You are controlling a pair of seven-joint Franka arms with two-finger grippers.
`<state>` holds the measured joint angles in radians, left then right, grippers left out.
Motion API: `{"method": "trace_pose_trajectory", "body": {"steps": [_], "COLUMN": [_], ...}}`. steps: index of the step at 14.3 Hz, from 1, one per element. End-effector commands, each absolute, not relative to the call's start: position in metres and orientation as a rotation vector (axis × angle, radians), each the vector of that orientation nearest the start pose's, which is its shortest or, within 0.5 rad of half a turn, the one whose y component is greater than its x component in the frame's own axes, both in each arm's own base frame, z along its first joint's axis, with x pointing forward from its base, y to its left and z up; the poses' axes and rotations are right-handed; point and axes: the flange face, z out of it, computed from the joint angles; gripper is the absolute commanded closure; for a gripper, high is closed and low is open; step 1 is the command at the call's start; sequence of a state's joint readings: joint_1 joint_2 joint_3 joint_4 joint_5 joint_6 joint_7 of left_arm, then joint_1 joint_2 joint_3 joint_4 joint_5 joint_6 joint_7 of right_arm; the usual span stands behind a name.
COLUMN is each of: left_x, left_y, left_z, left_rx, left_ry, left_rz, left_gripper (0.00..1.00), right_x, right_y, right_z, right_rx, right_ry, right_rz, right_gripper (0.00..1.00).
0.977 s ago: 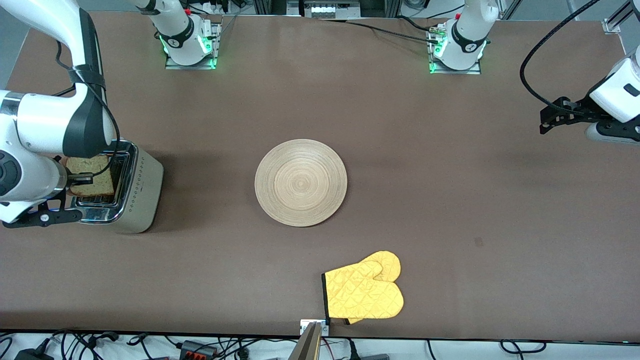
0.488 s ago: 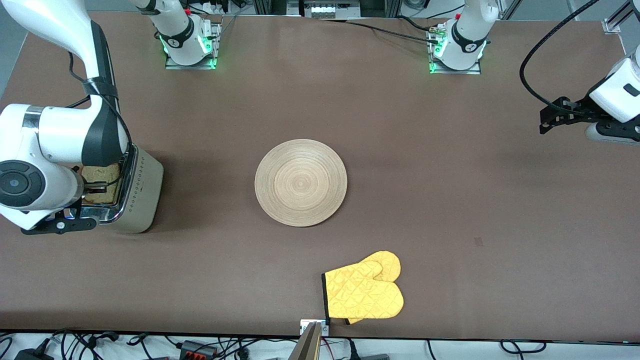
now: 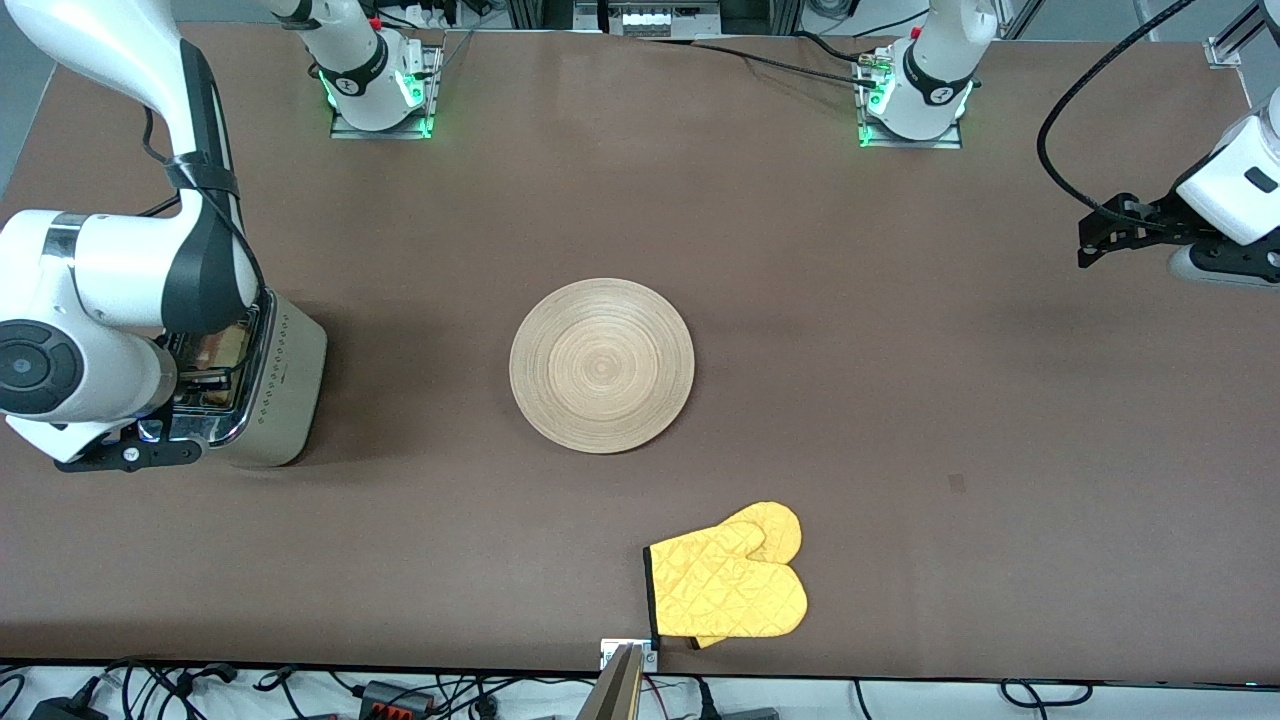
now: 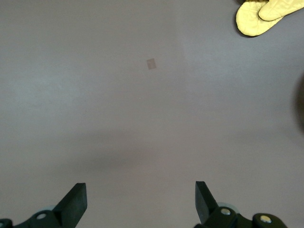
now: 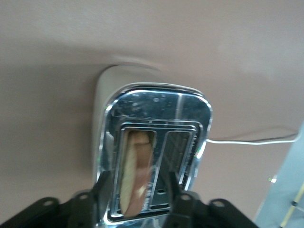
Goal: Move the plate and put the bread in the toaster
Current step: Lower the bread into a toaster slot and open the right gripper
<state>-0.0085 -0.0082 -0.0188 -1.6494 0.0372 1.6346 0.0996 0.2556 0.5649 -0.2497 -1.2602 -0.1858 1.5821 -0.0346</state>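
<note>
The toaster [image 3: 285,385] stands at the right arm's end of the table. My right gripper [image 3: 200,375] hangs just over its chrome top [image 5: 190,114]. In the right wrist view the right gripper [image 5: 138,194] is open, with a finger on either side of one slot. The bread [image 5: 135,171] stands on edge down in that slot, free of the fingers; from the front only a brown sliver of the bread [image 3: 222,350] shows. The light-wood plate [image 3: 601,365] lies bare at mid-table. My left gripper [image 4: 141,199] waits open over bare table at the left arm's end [image 3: 1210,265].
A yellow oven mitt [image 3: 727,585] lies near the table edge closest to the front camera, nearer than the plate; the left wrist view also catches the mitt [image 4: 263,16]. The toaster's white cord [image 5: 251,140] trails off beside it.
The right gripper came down over the toaster with the bread, which sank into the slot. Its fingers then parted and let the bread go. The left arm stayed put.
</note>
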Motion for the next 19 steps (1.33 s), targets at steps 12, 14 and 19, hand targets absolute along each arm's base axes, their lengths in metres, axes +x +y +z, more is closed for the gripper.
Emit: {"method": "trace_pose_trajectory", "body": {"steps": [12,14,19], "left_x": [0.550,0.550,0.549], "left_y": [-0.032,-0.032,-0.032], "left_z": [0.607,0.607,0.606], "left_rx": [-3.094,-3.094,-3.096], "left_ry": [0.240,0.240,0.240], "left_rz": [0.010,0.010,0.025], "left_gripper": [0.00,0.00,0.00], "right_x": [0.661,0.660,0.649], "right_y": [0.054,0.053,0.038], "right_z": [0.563,0.565,0.588], "right_rx": [-3.194,-3.188,-3.189], "right_ry": [-0.096,-0.084,-0.047], "right_rz": [0.226,0.223,0.199], "right_gripper": [0.00,0.00,0.00]}}
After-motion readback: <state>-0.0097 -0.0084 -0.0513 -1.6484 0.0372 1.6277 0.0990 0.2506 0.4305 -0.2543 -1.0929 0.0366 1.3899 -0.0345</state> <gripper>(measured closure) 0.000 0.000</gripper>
